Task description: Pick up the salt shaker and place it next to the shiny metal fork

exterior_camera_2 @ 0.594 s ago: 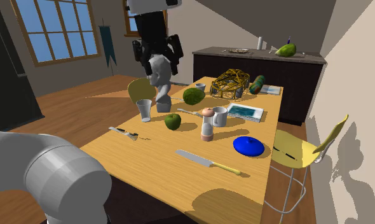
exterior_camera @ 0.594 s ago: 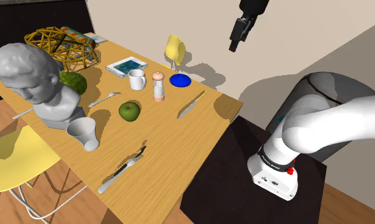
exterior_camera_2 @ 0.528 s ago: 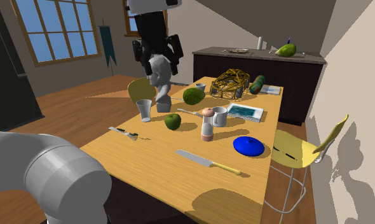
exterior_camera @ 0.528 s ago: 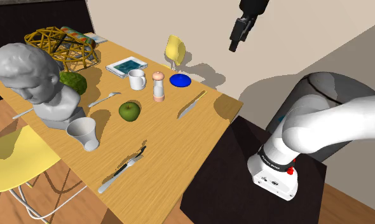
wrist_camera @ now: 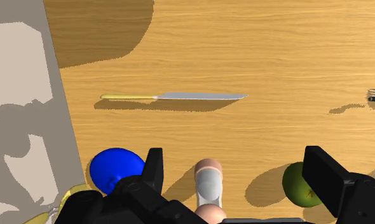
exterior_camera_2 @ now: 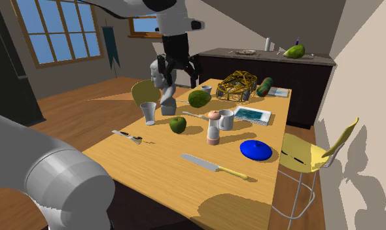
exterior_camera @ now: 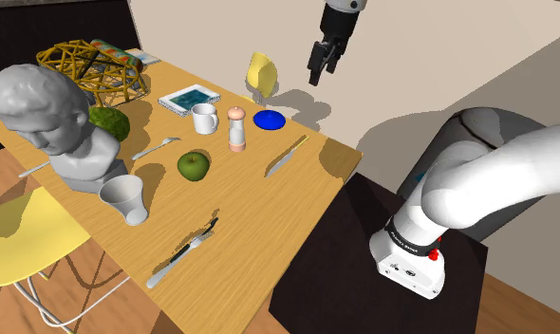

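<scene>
The salt shaker (exterior_camera: pixel 236 129) (exterior_camera_2: pixel 213 127) is white with a peach cap and base, and it stands upright on the wooden table (exterior_camera: pixel 240 209) between a white mug and a blue dish. A shiny metal fork (exterior_camera: pixel 156 148) (exterior_camera_2: pixel 194 116) lies further in, between a green melon and a green apple. My black gripper (exterior_camera: pixel 320 68) (exterior_camera_2: pixel 176 69) hangs high above the table's end, open and holding nothing. In the wrist view the gripper (wrist_camera: pixel 235 153) has its fingers wide apart, with the shaker (wrist_camera: pixel 208 186) far below between them.
Around the shaker are a white mug (exterior_camera: pixel 205 119), a blue dish (exterior_camera: pixel 269 120), a green apple (exterior_camera: pixel 193 166) and a yellow-handled knife (exterior_camera: pixel 286 157). A grey bust (exterior_camera: pixel 50 119), a white cup (exterior_camera: pixel 126 199), a wire basket (exterior_camera: pixel 88 66) and a black-handled utensil (exterior_camera: pixel 183 251) stand further off. Yellow chairs (exterior_camera: pixel 22 237) flank the table.
The gripper has swung toward the shoulder view's left and dropped slightly, moving over the table's end near the blue dish. Nothing on the table has moved.
</scene>
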Motion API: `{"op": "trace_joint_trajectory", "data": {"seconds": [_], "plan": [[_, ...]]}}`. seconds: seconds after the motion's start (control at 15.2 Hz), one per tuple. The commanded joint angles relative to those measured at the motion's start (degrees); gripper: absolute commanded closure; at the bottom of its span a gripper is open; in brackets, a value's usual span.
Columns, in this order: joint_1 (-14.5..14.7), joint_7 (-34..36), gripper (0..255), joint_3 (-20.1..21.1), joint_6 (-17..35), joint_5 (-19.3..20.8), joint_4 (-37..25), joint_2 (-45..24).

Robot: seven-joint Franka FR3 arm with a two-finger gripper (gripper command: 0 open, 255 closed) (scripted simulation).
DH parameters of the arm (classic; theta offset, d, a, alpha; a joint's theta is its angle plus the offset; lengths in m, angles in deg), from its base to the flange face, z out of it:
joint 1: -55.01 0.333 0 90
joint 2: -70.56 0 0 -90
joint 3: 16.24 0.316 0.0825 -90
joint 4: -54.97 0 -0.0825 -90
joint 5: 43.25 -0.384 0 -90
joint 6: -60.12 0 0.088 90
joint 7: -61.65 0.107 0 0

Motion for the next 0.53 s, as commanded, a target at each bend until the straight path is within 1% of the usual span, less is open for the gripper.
{"op": "trace_joint_trajectory", "data": {"seconds": [0.0, 0.46], "plan": [[-0.03, 0.05, 0, -0.58, 3.34, -0.69, -0.42, -3.81], [0.31, -0.02, 0, -1.94, 12.35, -3.94, -5.36, -18.24]]}}
